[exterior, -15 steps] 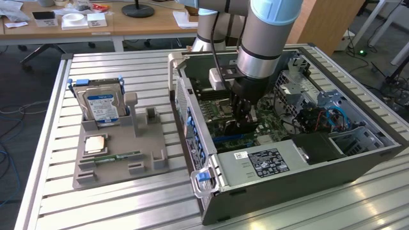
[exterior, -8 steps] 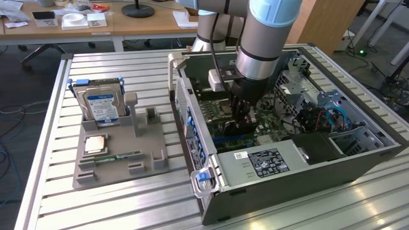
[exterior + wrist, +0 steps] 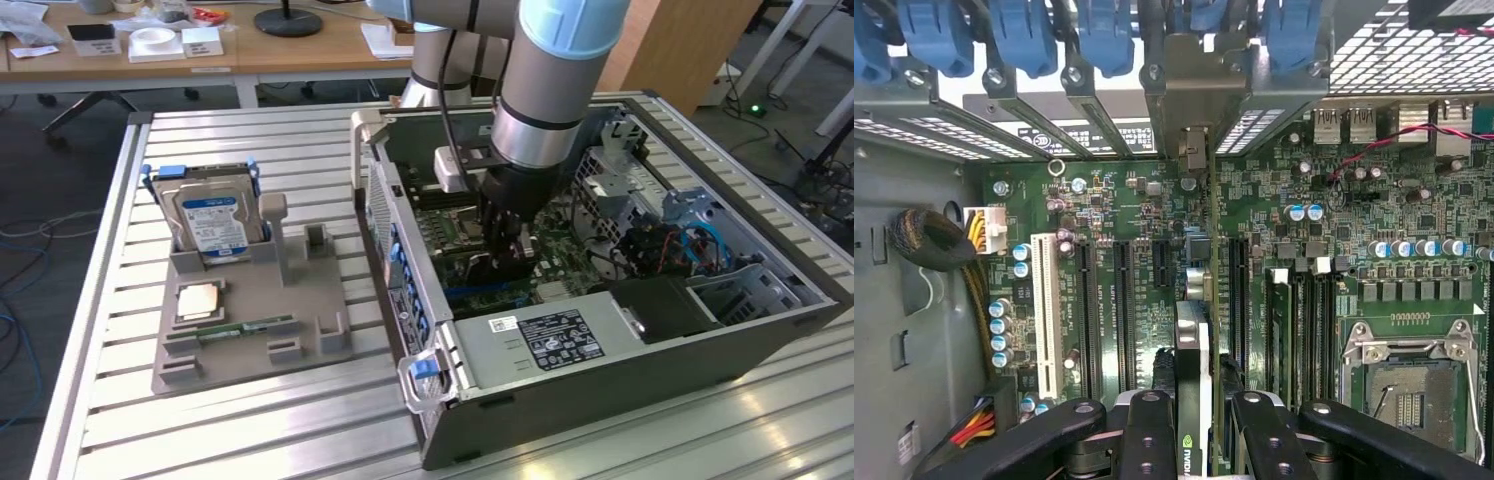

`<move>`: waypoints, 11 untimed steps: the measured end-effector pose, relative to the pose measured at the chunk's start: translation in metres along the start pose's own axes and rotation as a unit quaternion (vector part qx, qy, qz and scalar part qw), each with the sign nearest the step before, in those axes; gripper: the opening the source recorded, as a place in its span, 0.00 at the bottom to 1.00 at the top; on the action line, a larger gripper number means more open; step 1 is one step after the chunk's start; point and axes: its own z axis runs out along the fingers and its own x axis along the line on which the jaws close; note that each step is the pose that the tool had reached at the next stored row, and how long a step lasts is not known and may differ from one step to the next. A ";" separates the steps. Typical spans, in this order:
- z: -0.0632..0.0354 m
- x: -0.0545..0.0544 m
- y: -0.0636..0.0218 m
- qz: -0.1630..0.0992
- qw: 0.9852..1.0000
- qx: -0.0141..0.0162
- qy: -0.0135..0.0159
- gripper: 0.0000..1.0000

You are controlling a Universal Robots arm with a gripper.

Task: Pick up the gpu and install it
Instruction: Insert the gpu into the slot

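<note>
The gpu (image 3: 1192, 350) stands on edge over the green motherboard (image 3: 1414, 215), held between the two black fingers (image 3: 1150, 440) of the gripper (image 3: 1192, 440), which are clamped on its sides. Seen edge-on in the wrist view, the card runs in line with the long black slots, and its metal bracket end (image 3: 1192, 110) reaches up to the row of blue slot clips (image 3: 1104, 35) at the back wall of the case. Whether the card is fully seated in its slot I cannot tell.

In the exterior view the arm (image 3: 554, 90) reaches down into the open computer case (image 3: 601, 350), with the gripper (image 3: 505, 262) low over the board and the card (image 3: 507, 245) between its fingers.

To the exterior view's left of the case, on the slatted metal table (image 3: 267, 440), sits a grey parts holder (image 3: 254, 345). A silver hard drive (image 3: 214, 220) with a blue-white label stands upright in it, and a narrow green memory stick (image 3: 254, 325) lies near its front.
</note>
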 end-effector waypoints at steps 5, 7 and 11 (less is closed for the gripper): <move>0.0000 0.000 0.0000 0.000 1.000 0.000 0.000 0.27; 0.0000 0.000 0.0000 0.000 1.000 0.000 0.000 0.27; -0.0002 0.000 0.0000 0.000 1.000 0.000 0.000 0.27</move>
